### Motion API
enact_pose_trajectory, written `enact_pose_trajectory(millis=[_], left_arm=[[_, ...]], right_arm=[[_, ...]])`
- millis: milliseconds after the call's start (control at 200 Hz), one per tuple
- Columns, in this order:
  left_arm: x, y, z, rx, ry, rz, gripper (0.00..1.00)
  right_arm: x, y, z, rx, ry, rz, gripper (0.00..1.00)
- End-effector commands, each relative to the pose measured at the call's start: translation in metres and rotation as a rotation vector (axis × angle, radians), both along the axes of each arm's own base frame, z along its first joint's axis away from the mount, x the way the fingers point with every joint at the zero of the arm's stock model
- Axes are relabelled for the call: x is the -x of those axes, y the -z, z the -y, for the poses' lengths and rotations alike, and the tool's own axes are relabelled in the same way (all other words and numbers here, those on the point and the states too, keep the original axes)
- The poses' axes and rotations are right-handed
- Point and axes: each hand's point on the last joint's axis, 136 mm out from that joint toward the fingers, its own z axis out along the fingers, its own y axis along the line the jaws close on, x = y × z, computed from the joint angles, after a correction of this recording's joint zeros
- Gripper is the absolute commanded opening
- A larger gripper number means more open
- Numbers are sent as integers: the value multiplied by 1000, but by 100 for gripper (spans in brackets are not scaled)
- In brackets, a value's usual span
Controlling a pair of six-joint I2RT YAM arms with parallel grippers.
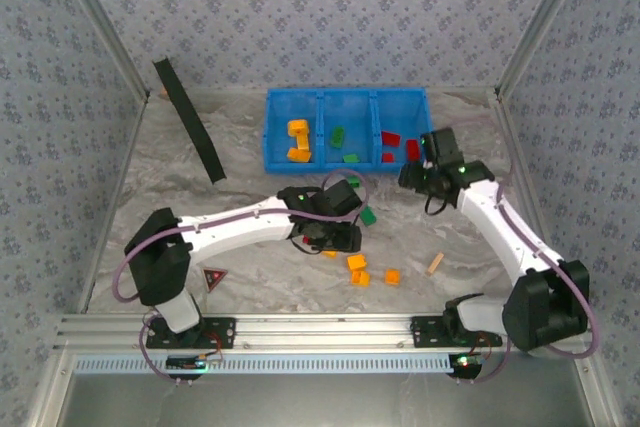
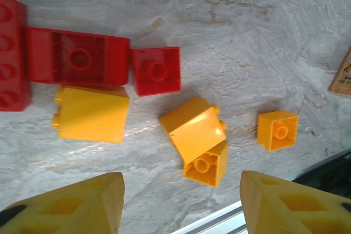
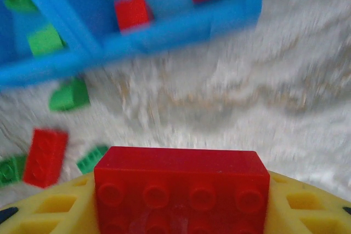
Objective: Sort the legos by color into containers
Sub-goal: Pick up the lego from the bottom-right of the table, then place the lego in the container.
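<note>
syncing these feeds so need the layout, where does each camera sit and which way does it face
Top external: above, behind the bases, looking down on the blue tray; both arms show.
Left wrist: on the left arm, facing down at orange bricks; its open fingers below.
Right wrist: on the right arm, facing the tray; its fingers grip a red brick.
Shared: top external and right wrist both see the tray.

The right gripper (image 3: 181,209) clamps a long red brick (image 3: 181,182) between its yellow fingers (image 3: 57,206). Beyond it, blurred, is the blue tray (image 3: 164,30), with red bricks (image 3: 133,10) in its right compartment and green bricks (image 3: 45,39) in the next one left. On the table (image 3: 247,97), near left, lie loose green bricks (image 3: 69,94) and a loose red brick (image 3: 45,156).
</note>
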Motion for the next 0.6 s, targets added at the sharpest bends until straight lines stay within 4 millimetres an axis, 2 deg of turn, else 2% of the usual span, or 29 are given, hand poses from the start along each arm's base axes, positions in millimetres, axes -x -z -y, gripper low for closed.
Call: enact_pose_trajectory(millis=[0,45,195,405,595], left_arm=[[9,10,17,-7,-62,-82,58],[14,16,18,-34,-68,-102,58],[25,29,32,-56,-72,-116,58],[26,38,34,-94,-123,-114,61],[20,48,35,-139,-142,-105,62]], right_arm=[[-34,-20,1,29,-58,55,39],[-52,-33,0,31,-59,91,39],[-96,-36,3,48,-64,113,39],[-147,-13,7,66,-79,80,39],[-175,12,3,93,-109,38,39]])
